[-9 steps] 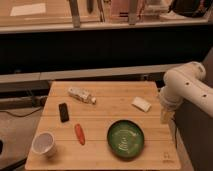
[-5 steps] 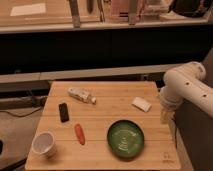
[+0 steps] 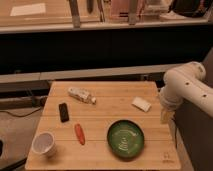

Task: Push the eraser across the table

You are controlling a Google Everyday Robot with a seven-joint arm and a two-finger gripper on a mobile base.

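Note:
The eraser (image 3: 63, 111) is a small flat black slab lying on the left part of the light wooden table (image 3: 105, 153). The white arm comes in from the right, beyond the table's right edge. My gripper (image 3: 165, 116) hangs down at the table's right edge, far from the eraser, next to the white block (image 3: 141, 104). It holds nothing that I can see.
A clear bottle (image 3: 81, 95) lies behind the eraser. An orange stick (image 3: 79, 133) lies in front of it. A white cup (image 3: 44, 143) stands at the front left. A green bowl (image 3: 125, 138) sits at the front right. A dark counter runs behind the table.

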